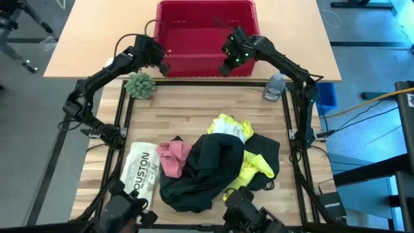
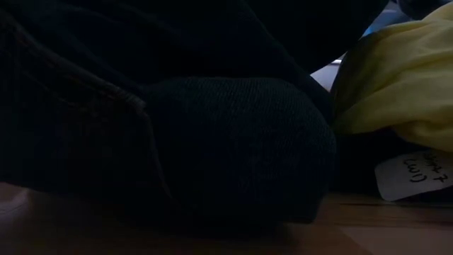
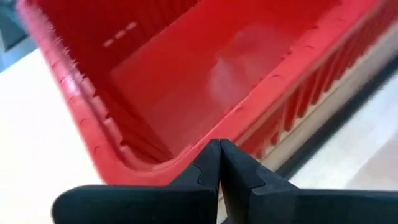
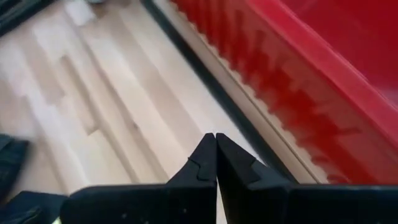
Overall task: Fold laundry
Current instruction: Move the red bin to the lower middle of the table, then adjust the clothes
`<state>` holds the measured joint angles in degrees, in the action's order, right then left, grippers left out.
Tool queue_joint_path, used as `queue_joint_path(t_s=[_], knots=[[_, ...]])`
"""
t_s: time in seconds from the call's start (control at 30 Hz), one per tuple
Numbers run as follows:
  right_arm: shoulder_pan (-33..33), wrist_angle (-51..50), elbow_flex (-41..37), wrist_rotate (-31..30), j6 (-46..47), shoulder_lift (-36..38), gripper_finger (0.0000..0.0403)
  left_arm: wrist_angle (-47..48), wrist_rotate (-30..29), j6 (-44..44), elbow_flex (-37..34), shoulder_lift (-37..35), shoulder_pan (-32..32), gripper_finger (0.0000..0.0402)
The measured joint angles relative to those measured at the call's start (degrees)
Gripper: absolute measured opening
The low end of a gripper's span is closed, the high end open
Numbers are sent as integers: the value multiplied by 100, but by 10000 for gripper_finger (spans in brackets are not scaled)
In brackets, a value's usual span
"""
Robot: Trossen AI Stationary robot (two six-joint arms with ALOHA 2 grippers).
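Note:
The laundry lies in a heap on the near half of the wooden table. Black trousers (image 1: 200,171) are on top of a yellow T-shirt (image 1: 253,163). A pink cloth (image 1: 173,157) lies at the heap's left and a white cloth (image 1: 231,132) at its far side. The low view is filled by the trousers (image 2: 177,127) and the yellow shirt (image 2: 403,78). My left gripper (image 1: 163,66) hangs shut above the red basket's near left corner (image 3: 134,158). My right gripper (image 1: 224,70) hangs shut before the basket's near wall (image 4: 292,81). Both are far from the heap and hold nothing.
The red basket (image 1: 206,26) stands at the far middle, with a black frame rail (image 4: 205,81) along its near side. A green tuft (image 1: 140,84) sits far left and a bottle (image 1: 275,86) far right. A flat white item printed HOUSTON (image 1: 142,173) lies near left.

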<state>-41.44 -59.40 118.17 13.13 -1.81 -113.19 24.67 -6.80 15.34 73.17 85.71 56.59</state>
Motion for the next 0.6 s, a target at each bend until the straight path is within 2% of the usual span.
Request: queue_joint_path(t_s=[0.17, 0.27, 0.43, 0.6], knots=[[385, -374, 396, 2, -179, 9, 1, 582, 568, -345, 0, -86, -85, 0], [659, -913, 700, 0, -326, 19, 0, 1133, 669, -460, 0, -350, -367, 0], [1259, -1734, 1030, 2, -441, 224, 0, 1607, 707, -518, 0, -1408, -1167, 0], [2021, -1997, 1051, 2, -140, 599, 0, 2236, 704, -1189, -88, -2627, -2002, 0]])
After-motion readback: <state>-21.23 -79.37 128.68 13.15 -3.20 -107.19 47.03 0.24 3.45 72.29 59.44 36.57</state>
